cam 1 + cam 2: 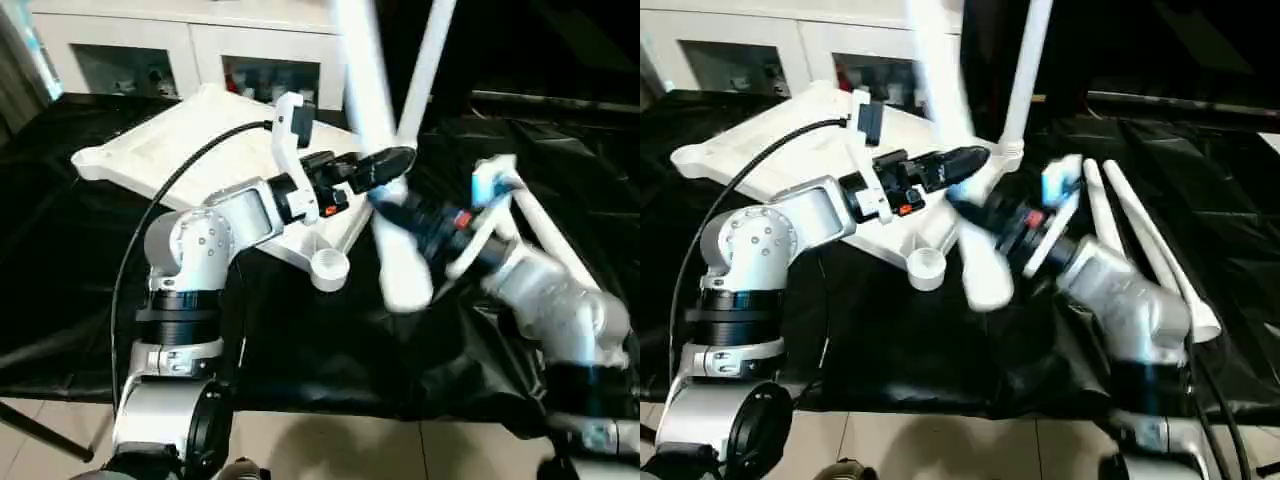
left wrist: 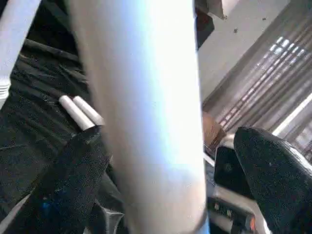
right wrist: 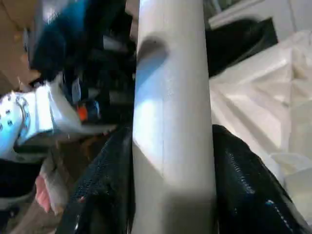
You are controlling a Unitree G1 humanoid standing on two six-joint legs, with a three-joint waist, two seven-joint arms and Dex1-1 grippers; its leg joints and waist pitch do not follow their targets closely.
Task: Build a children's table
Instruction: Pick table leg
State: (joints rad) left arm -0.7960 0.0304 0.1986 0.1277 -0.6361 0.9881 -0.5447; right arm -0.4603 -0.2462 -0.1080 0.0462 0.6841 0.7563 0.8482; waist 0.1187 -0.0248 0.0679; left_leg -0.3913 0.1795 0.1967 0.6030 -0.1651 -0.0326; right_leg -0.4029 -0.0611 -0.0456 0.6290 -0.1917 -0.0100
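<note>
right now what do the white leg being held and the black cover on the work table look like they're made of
The long white tube leg looks like smooth moulded plastic: even colour, soft sheen, no dents in its wall. The black table cover looks like thin glossy sheeting, probably plastic film: it wrinkles and catches streaky highlights.

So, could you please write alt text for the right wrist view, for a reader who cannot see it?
A thick white table leg runs up the middle of the picture, clamped between the right gripper's two black fingers, which press its sides. Beside it lies the ribbed underside of the white tabletop; on the other side is the left arm.
</note>
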